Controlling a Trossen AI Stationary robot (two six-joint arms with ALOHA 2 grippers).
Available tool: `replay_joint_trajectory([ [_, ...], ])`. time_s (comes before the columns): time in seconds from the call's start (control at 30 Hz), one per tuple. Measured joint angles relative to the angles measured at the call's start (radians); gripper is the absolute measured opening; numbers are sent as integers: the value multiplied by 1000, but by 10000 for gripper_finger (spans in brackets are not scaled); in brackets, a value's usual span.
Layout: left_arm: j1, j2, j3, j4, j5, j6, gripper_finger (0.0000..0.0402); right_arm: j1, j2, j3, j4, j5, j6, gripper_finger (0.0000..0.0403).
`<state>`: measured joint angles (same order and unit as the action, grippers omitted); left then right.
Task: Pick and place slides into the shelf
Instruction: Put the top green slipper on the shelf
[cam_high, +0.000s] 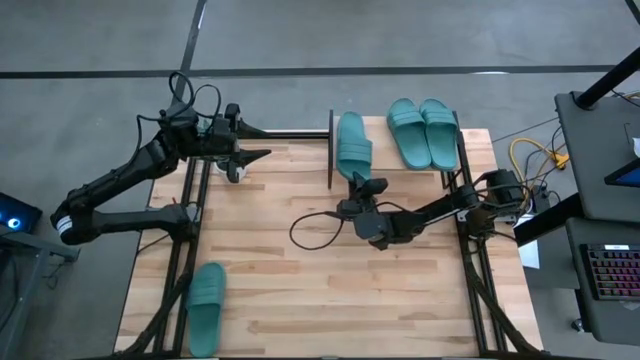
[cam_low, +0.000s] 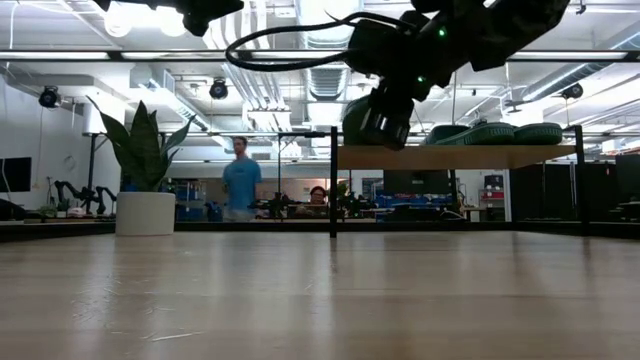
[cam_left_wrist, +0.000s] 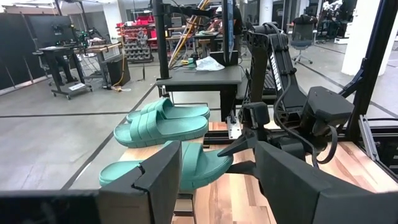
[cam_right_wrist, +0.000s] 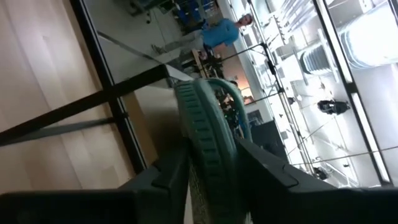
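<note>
The shelf (cam_high: 388, 172) stands at the table's far edge. Three teal slides lie on its top board: one at its left end (cam_high: 352, 143) and two side by side on the right (cam_high: 423, 132). Another slide (cam_high: 205, 300) lies sole-down near the table's front left corner. My right gripper (cam_high: 363, 184) is open, pointing level at the near end of the left slide (cam_right_wrist: 208, 124), with a finger on either side of that end. My left gripper (cam_high: 262, 143) hangs open and empty at the far left, clear of the shelf. My right gripper comes level from the table's near side. Its fingers (cam_right_wrist: 171, 177) stand one over and one under the near end (cam_left_wrist: 225, 160) of the left slide. Whether either finger touches the sole cannot be told. The slide is tilted, its near end raised off the shelf's top board.
A spiky plant in a white pot (cam_low: 145, 195) stands at the far left by my left arm. My right arm's black cable (cam_high: 312, 232) loops in the air beside my right gripper. Two people (cam_low: 240, 180) are in the room beyond the table.
</note>
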<state>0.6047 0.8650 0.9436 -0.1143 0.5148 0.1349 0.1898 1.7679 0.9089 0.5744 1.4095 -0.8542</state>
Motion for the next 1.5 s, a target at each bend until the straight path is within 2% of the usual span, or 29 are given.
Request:
replay_joint_trajectory([
  [0.4,0,0,-1,0,0,0,190,9,-2,23,-2,-2,37,195],
  [0.73,0,0,-2,-9,0,0,190,50,-13,28,-2,-3,124,201],
  [1.03,0,0,-2,-9,0,0,190,58,-21,33,-2,-14,81,201],
  [1.1,0,0,-2,-9,0,-5,190,61,-38,32,0,-86,84,201],
  [1.17,0,0,-2,-11,2,-26,190,61,-73,18,-3,-214,110,201],
  [1.33,0,-11,-2,-71,3,-32,190,38,-244,-12,-199,-641,270,201],
  [1.47,0,-33,-2,-134,4,-33,190,-46,-409,-33,-395,-1032,346,201],
  [1.5,0,-38,-2,-145,4,-32,190,-70,-445,-42,-423,-1094,347,201],
])
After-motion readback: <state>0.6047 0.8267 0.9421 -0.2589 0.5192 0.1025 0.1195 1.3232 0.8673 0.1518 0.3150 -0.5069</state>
